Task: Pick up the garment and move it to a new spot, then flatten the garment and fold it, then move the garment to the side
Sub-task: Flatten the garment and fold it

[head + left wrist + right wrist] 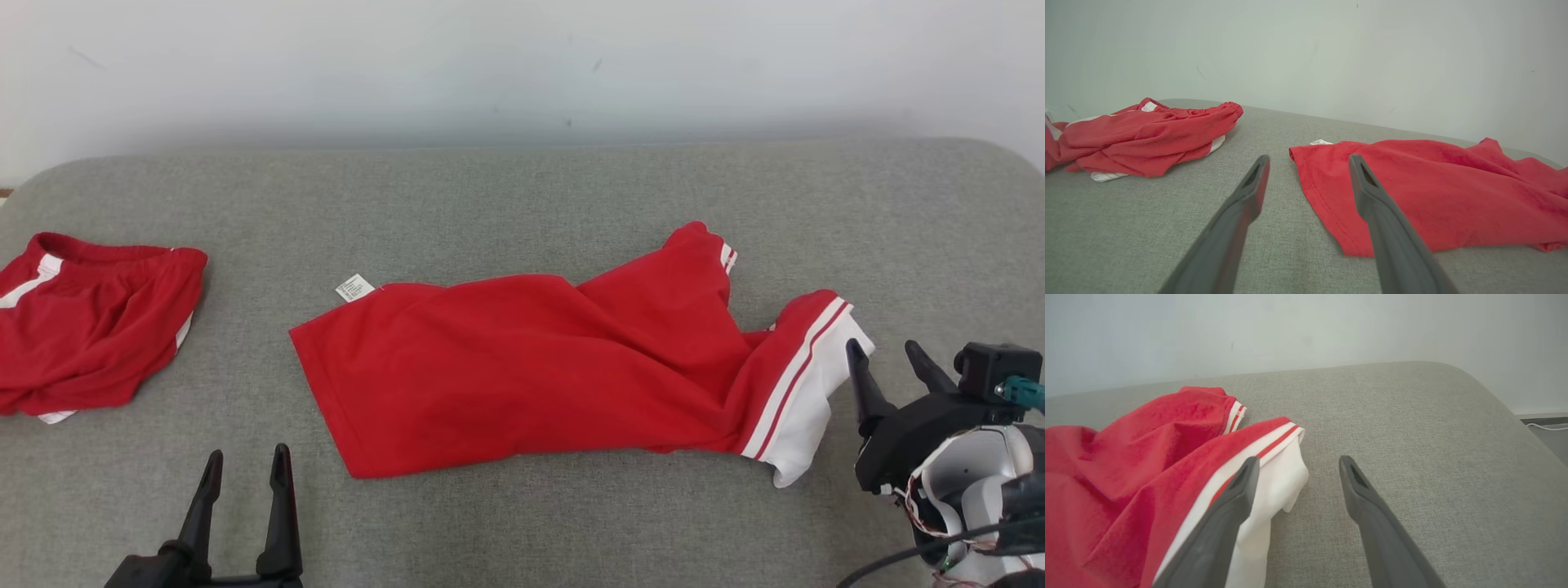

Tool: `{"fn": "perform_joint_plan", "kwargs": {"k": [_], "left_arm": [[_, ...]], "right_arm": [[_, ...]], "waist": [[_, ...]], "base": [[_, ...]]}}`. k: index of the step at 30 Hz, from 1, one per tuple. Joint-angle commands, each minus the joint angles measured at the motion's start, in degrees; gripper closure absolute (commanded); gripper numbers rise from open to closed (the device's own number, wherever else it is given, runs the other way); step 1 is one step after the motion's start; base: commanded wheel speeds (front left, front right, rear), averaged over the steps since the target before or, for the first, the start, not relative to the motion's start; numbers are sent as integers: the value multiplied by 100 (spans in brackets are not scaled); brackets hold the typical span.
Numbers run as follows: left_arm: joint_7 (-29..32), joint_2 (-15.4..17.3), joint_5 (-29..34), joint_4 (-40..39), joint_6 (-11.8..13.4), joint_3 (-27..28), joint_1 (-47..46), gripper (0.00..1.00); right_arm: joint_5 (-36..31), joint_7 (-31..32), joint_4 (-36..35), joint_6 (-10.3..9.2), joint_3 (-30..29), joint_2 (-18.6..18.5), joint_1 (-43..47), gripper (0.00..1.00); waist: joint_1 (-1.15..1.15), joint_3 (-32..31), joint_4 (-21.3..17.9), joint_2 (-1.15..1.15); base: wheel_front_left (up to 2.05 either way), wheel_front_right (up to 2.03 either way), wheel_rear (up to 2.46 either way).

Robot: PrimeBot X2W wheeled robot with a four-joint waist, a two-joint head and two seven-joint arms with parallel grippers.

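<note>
A small white tag (354, 287) sticks out from the far left corner of the red jersey (531, 367). There is dark print on the tag, but it is too small to read. No other writing or brand mark can be made out on the cloth.

The jersey lies loosely spread and creased on the grey upholstered surface (522, 196), its hemmed edge to the left. At its right end are a white sleeve panel (808, 408) and red and white stripes.

The left gripper (248, 451) sits near the jersey's near left corner. It is apart from the cloth, low over the grey surface, and its fingers point away from the robot. Its two dark fingers are spread wide, and in the left wrist view the jersey's hemmed edge lies just beyond the gap between them.

The right gripper (882, 345) is just beside the white sleeve panel, its pale forearm coming in from the lower right. Its fingers are also spread wide and grip nothing. In the right wrist view one finger overlaps the white panel and the other stands over bare grey fabric; whether the first touches the cloth cannot be told.

Well to the left of the jersey lies a crumpled pair of red shorts (90, 327) with an elastic waistband and white trim.
</note>
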Motion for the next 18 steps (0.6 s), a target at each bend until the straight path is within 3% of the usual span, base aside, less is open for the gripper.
{"fn": "perform_joint_plan", "kwargs": {"k": [1, 11, 12, 13, 18], "left_arm": [[-30, -13, 53, 30, -7, 15, -37, 0], [-30, -30, 84, 55, -46, 6, -101, 0], [-30, -28, 83, 67, -60, 7, -114, 0], [-30, -28, 87, 77, -67, 15, -116, 0], [-30, -32, 100, 116, -70, 76, -85, 0]], "right_arm": [[62, -41, 160, 0, 54, -58, -125, 0], [338, -47, 1432, 0, 450, -241, -868, 0], [377, -57, 1554, 0, 496, -264, -936, 56], [429, -79, 1653, 0, 560, -262, -998, 100], [580, -346, 1959, 0, 767, -338, -1250, 100]], "waist": [[0, 36, 53, 0], [0, 140, 257, 0], [0, 156, 281, 0], [0, 169, 298, 0], [0, 151, 311, 0]], "base": [[0, 0, 0], [0, 0, 0], [0, 0, 0], [0, 0, 0], [0, 0, 0]]}}
